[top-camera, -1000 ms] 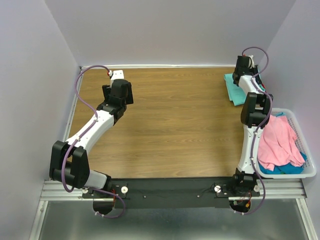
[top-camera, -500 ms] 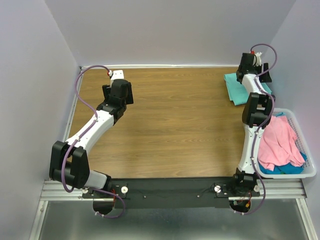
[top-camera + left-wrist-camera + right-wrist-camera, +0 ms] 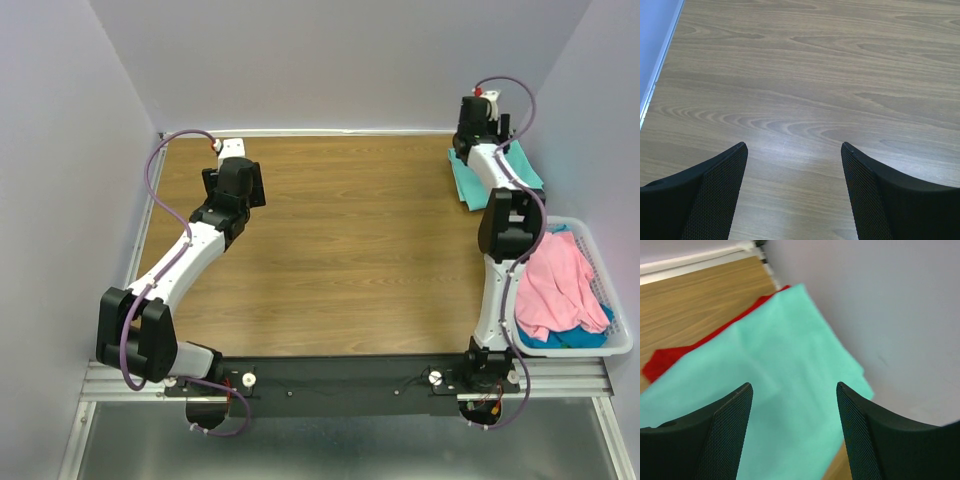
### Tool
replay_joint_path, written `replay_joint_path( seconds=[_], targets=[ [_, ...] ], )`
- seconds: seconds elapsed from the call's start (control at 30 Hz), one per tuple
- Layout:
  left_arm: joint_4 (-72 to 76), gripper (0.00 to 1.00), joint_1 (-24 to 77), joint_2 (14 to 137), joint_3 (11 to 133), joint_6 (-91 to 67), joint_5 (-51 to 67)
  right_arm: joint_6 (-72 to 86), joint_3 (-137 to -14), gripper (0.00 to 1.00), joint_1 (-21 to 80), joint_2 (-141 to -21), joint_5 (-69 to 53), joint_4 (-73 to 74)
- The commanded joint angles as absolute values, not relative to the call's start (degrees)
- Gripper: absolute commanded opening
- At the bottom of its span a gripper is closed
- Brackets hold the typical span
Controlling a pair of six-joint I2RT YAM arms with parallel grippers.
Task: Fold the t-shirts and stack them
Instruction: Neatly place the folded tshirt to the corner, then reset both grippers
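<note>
1. Shirts: the folded aqua shirt [image 3: 790,365] lies flat on the red shirt [image 3: 665,365] at the far right corner of the counter [image 3: 350,240], close to the wall. The pink shirt [image 3: 555,285] and blue shirt [image 3: 570,338] lie crumpled in the basket [image 3: 600,350] at the right edge.
2. Handling, as judged: light, limp cloth that will sag. Pinch the pink shirt at a raised fold on top.
3. Orientation: the aqua fold sits askew, its long axis slanting toward the corner. Collar end cannot be told.
4. Right pincer [image 3: 793,387]: jaws apart, empty, above the aqua shirt.
5. Left pincer [image 3: 792,145]: jaws apart, empty, over wood.
</note>
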State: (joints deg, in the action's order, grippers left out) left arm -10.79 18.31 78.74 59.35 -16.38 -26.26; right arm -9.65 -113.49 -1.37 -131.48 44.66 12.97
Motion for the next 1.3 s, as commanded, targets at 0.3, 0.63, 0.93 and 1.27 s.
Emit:
replay_joint_path(
  seconds=[0.3, 0.63, 0.93, 1.27],
  targets=[
    [-10.2, 0.82, 17.7, 78.1, 59.9, -17.1, -24.9, -13.1, -123.5, 0.75, 6.2, -147.6, 43.7, 13.0],
    [-10.1, 0.82, 17.4, 77.5, 59.9, -17.5, -23.8, -10.6, -122.5, 0.75, 6.9, -140.4, 45.1, 13.0],
    [-10.2, 0.82, 15.9, 74.6, 60.2, -18.0, -22.0, 3.1, -100.1, 0.75, 6.9, -108.4, 38.1, 14.2],
    [-6.8, 0.83, 15.2, 64.2, 56.9, -19.2, -20.6, 16.0, -70.9, 1.0, 6.8, -60.9, 20.1, 17.0]
  ],
)
